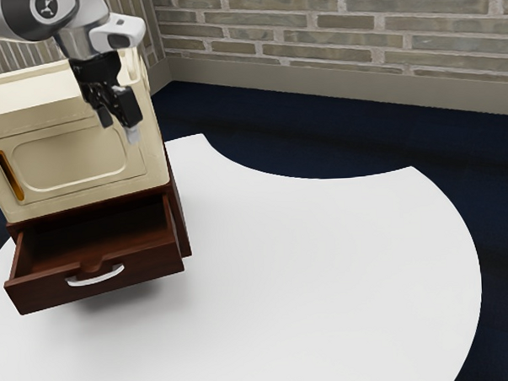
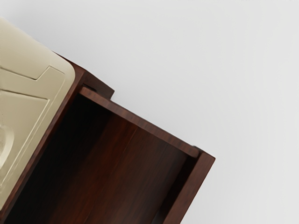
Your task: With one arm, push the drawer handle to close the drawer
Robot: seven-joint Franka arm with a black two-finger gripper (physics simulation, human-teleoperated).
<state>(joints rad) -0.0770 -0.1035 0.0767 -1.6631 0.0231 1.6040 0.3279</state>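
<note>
Evidently, the black two-finger gripper [image 1: 121, 131] is held open, its fingers [image 1: 129, 106] parted by a moderate gap and left empty between them. It is carried by the white and grey arm [image 1: 80, 38], which is reached in from the exterior view's upper left, and its fingertips are pointed downward. In that view it is seen against the front of the cream-coloured, rounded box [image 1: 71, 160], high over the table. Whether that box is brushed by any part of the tool cannot be told.

The dark reddish-brown wooden drawer [image 1: 148, 264] is pulled out from the matching brown wooden cabinet [image 1: 178, 212], on which the cream box is set. On the drawer's front, just under a small notch in the upper edge, the curved white handle [image 1: 96, 278] is mounted. The handle is left untouched by the gripper, which is placed well above it and apart from it.

In the wrist view, the drawer is looked down into from above: its bare dark interior [image 2: 112, 163] is exposed, bounded by the straight brown side wall [image 2: 140, 122] and by the thicker front board [image 2: 190, 189]. The cream box is shown next to the drawer's inner end, opposite that board. Both cabinet and drawer are backed there by the smooth white tabletop [image 2: 252, 93].
</note>
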